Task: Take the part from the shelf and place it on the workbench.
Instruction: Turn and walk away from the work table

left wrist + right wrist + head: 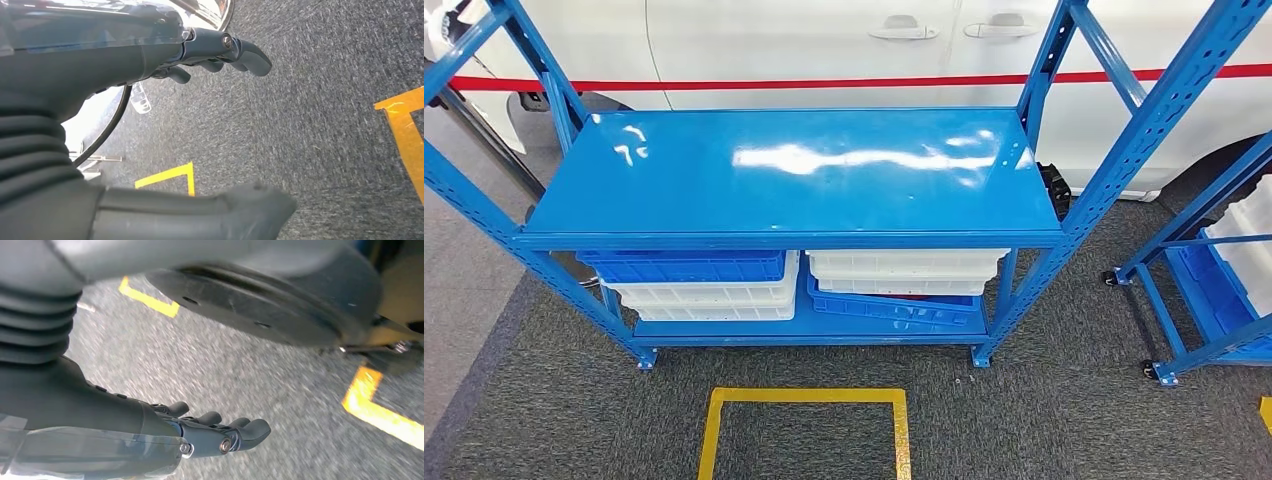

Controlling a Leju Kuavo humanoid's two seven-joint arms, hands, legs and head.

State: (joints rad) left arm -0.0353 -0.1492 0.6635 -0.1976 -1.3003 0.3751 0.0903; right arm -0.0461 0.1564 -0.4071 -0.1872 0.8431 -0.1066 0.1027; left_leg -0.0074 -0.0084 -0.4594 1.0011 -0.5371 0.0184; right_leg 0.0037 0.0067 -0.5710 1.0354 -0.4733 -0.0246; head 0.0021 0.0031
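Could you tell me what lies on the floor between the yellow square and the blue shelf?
Bare grey carpet lies between the yellow square and the blue shelf, seen in the head view.

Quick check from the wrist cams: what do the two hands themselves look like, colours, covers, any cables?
Left hand: dark grey fingers, thick grey thumb, grey ribbed wrist cover, clear glossy shell over the back, and a thin black cable looping beneath it. Right hand: the same grey fingers, ribbed cover and clear shell, with a silver screw at the knuckle.
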